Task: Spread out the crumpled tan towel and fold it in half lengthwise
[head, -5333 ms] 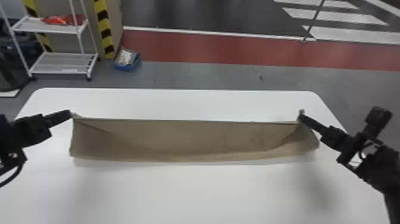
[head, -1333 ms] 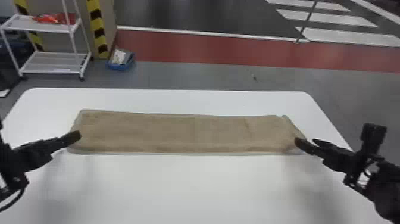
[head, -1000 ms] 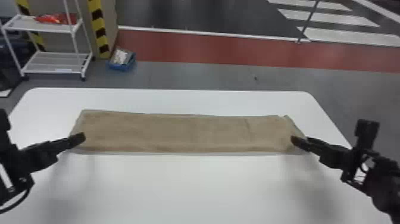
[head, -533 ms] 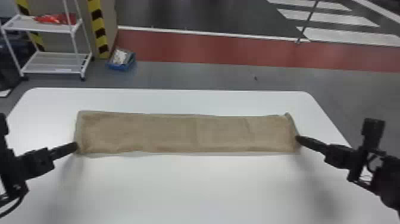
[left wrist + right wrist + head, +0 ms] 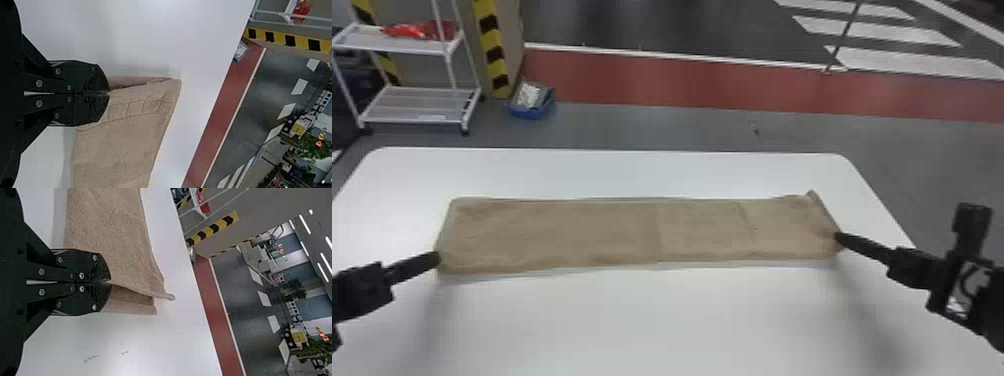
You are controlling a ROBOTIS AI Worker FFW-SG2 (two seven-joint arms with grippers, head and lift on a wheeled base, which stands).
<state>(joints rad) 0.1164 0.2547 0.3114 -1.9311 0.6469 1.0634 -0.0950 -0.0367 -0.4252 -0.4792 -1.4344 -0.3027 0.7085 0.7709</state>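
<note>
Currently, the left fingers (image 5: 98, 80) and right fingers (image 5: 100, 269) are pressed together, a near corner of the towel (image 5: 632, 232) pinched in each. Beyond them its folded length is laid across the counter (image 5: 652, 320), long axis stretched sideways between both grips.

Beyond the far left corner of the white surface (image 5: 642, 172) stands a white rack (image 5: 407, 46), red and orange items (image 5: 412, 31) on its upper shelf. Just right of it, yellow-and-black striping (image 5: 494, 54) runs up a grey-beige upright. A blue bin (image 5: 529, 112) with pale contents sits on the grey floor (image 5: 632, 122) near its base. Past the far edge lie a red strip (image 5: 682, 82), a white line (image 5: 682, 57) and dark flooring (image 5: 682, 25) with white bars (image 5: 907, 61). The right wrist view shows greenery (image 5: 321, 346) and lights (image 5: 325, 261) farther off.
</note>
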